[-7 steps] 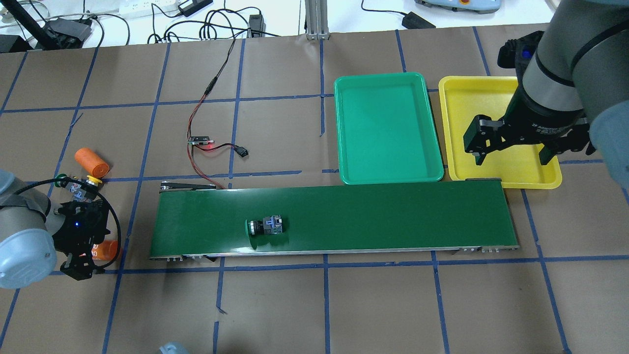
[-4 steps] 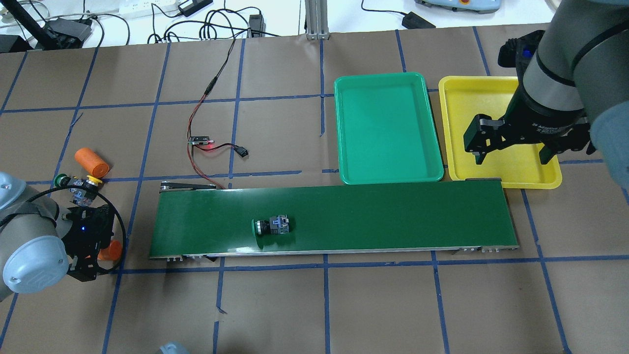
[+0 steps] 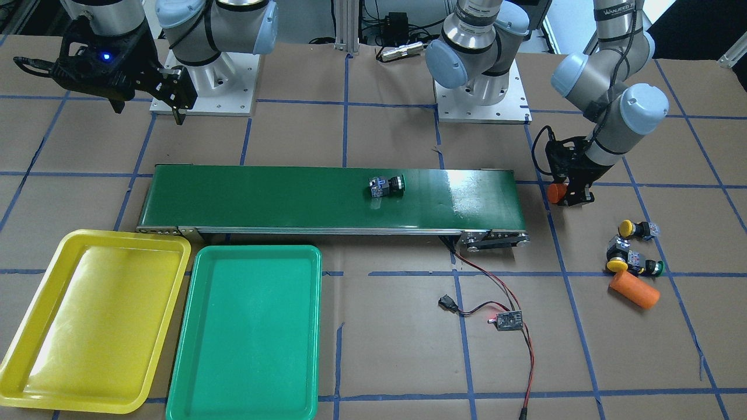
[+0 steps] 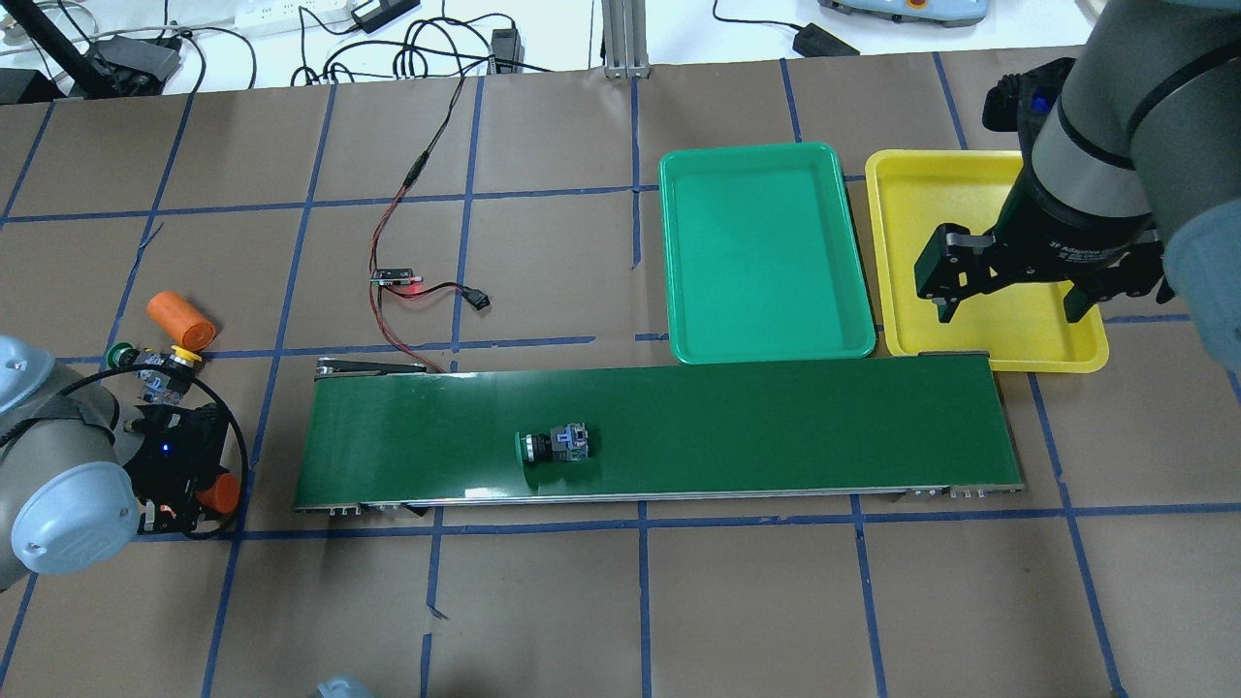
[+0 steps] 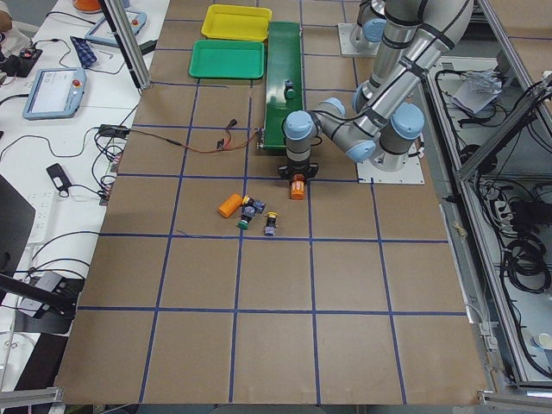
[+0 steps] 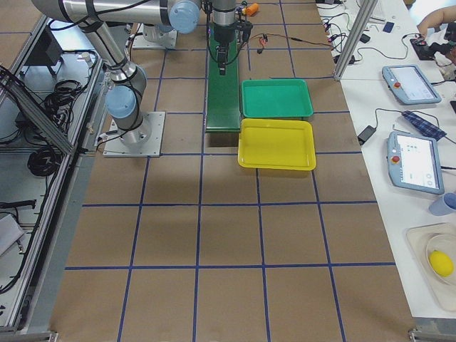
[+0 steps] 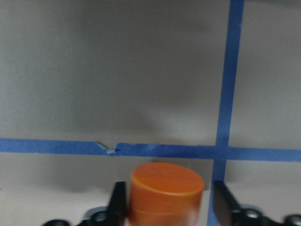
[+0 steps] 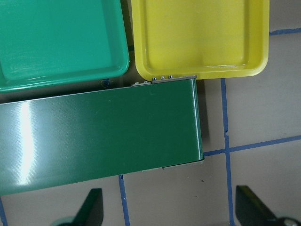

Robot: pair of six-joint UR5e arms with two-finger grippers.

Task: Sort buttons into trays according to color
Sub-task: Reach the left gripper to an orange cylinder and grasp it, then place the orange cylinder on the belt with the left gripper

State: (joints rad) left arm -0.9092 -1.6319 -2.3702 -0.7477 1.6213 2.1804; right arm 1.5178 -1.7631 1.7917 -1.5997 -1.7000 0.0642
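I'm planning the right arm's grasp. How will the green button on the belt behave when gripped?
The green button lies on its side on the conveyor belt; its round cap may let it rock, though the blocky body should stop rolling. Looks rigid and probably light.

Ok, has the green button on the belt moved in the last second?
Yes. In the overhead view the green button has ridden rightward along the conveyor belt, closer to the vertical blue tape line below the belt.

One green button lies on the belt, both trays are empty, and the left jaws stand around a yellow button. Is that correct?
The left jaws stand around an orange cylinder, not a yellow button; the left wrist view shows it. The rest is right.
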